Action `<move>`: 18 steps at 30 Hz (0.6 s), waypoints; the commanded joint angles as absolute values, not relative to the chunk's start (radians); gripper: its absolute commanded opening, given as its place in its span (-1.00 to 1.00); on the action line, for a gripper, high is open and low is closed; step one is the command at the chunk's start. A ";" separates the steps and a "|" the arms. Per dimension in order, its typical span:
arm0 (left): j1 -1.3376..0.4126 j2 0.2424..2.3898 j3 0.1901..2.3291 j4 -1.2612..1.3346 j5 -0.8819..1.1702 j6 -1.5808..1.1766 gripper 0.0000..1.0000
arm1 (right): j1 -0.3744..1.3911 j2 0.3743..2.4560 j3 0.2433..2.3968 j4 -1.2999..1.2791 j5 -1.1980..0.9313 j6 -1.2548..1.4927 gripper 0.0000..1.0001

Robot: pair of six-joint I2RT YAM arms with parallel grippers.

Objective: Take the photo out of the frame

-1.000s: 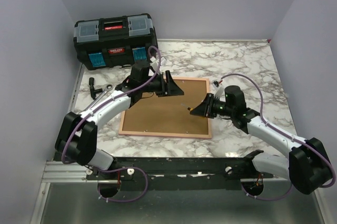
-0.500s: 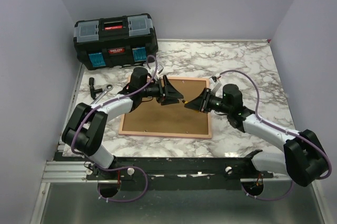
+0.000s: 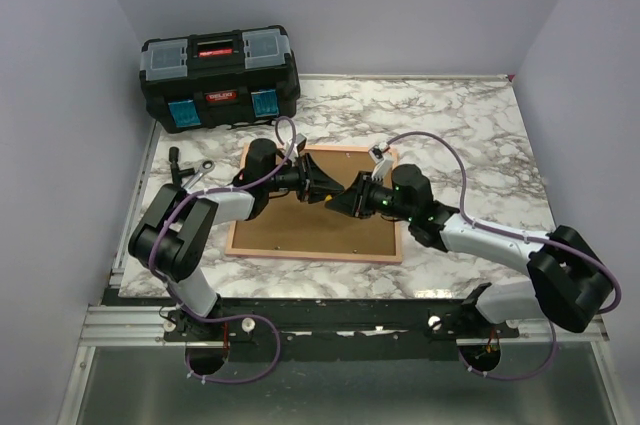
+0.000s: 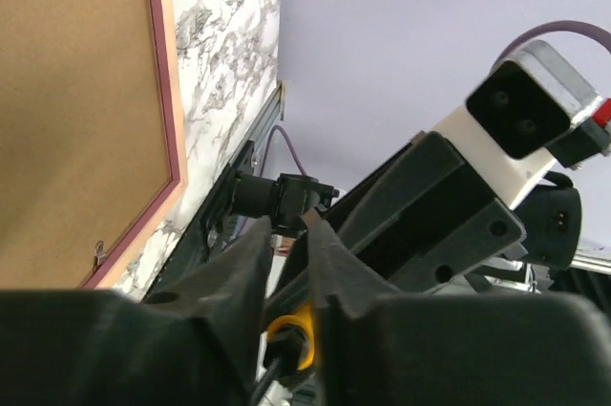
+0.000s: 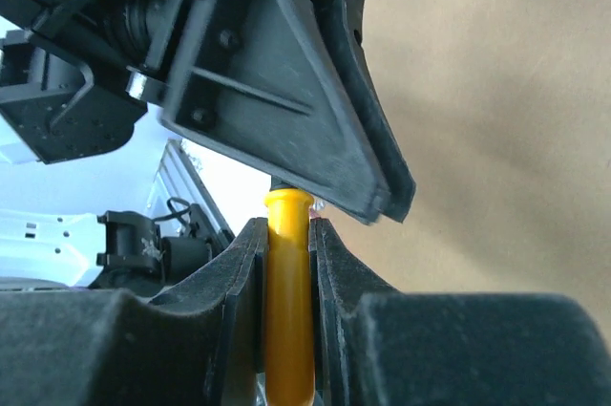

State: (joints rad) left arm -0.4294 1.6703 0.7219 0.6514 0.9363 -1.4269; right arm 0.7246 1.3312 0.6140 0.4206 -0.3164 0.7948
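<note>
**Top external:** fixed, high at the near edge, looking down and forward; the whole table point(image 3: 480, 125) shows at a distance.

**Left wrist:** close range, own fingers point(image 4: 239, 272) along the bottom edge, facing the right arm point(image 4: 458, 224). The backing board point(image 4: 76, 91) fills the upper left.

**Right wrist:** close range, facing the left gripper point(image 5: 387, 201) at upper centre.

**Shared:** all three views show the board. Both wrist views show a yellow peg point(image 5: 288, 291).

Thin pink frame point(image 3: 312, 254), flat and face-down on the marble table point(image 3: 480, 135), brown backing board point(image 3: 300, 223) uppermost.

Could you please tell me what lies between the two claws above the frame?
A yellow rod: the right claw grips it, and its far end sits inside the left claw. Both wrist views show it.
</note>
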 commanded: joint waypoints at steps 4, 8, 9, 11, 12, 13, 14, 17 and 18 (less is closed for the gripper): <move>-0.425 1.674 0.700 0.745 0.966 -1.490 -1.00 | 0.784 1.347 0.700 0.339 -0.093 0.694 -0.99; -0.414 1.679 0.689 0.777 0.968 -1.538 -1.00 | 0.801 1.347 0.710 0.283 -0.040 0.695 -0.64; -0.410 1.679 0.689 0.788 0.969 -1.550 -1.00 | 0.802 1.344 0.707 0.275 -0.037 0.700 -0.28; -0.400 1.681 0.691 0.802 0.978 -1.572 -1.00 | 0.802 1.326 0.689 0.263 -0.038 0.711 0.22; -0.393 1.680 0.689 0.810 0.981 -1.584 -1.00 | 0.803 1.310 0.677 0.265 -0.040 0.717 0.37; -0.385 1.678 0.685 0.823 0.982 -1.597 -1.00 | 0.805 1.295 0.662 0.271 -0.041 0.721 0.49; -0.378 1.675 0.680 0.840 0.982 -1.612 -1.00 | 0.805 1.278 0.653 0.272 -0.041 0.728 0.56; -0.357 1.676 0.664 0.897 0.979 -1.661 -1.00 | 0.823 1.246 0.633 0.292 -0.036 0.734 0.62; -0.353 1.679 0.659 0.918 0.979 -1.678 -1.00 | 0.833 1.242 0.631 0.299 -0.019 0.738 0.62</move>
